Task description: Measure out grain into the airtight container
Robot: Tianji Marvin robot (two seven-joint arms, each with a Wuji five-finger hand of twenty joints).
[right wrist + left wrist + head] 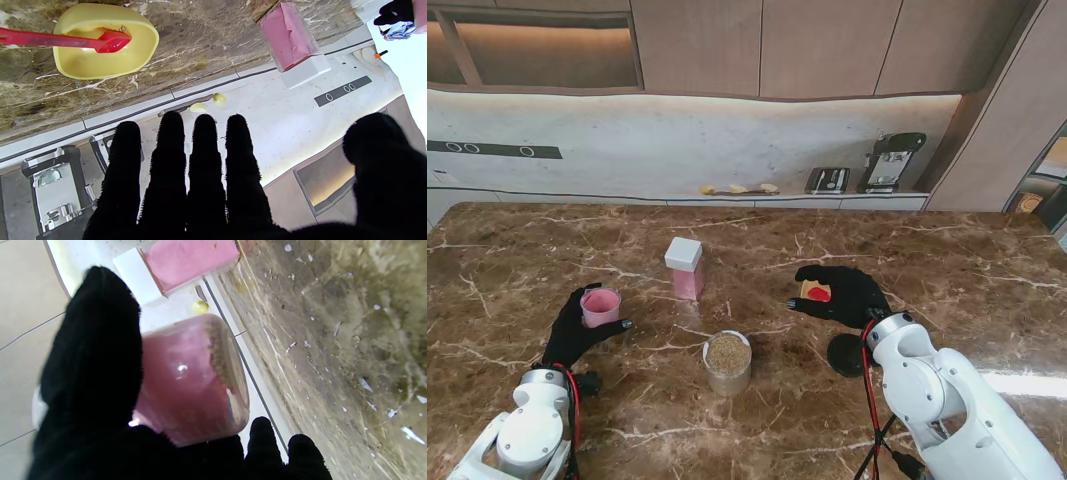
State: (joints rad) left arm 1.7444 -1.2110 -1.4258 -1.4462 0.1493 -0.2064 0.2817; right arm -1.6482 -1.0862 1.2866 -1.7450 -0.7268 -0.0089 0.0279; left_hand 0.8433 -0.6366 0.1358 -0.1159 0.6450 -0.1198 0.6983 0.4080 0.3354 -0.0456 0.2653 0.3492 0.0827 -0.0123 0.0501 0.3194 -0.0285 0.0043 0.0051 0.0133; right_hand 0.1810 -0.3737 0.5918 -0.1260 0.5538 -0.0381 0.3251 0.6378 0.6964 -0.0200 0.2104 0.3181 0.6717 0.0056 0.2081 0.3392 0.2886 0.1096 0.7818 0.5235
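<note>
My left hand [577,330] is shut on a small pink cup [600,306], held upright at the left of the table; in the left wrist view the pink cup [190,380] has a little grain inside near its rim. A glass jar [727,361] of brown grain stands near the middle, close to me. The pink airtight container [685,268] with a white lid stands farther back; it also shows as the container [288,36]. My right hand [845,293] hovers open, fingers [203,160] spread, over a yellow scoop bowl [100,50] holding a red spoon [66,40].
A round black lid [845,354] lies on the marble table [947,260] beside my right wrist. Behind the table runs a white counter with a toaster [827,180] and a coffee machine [889,162].
</note>
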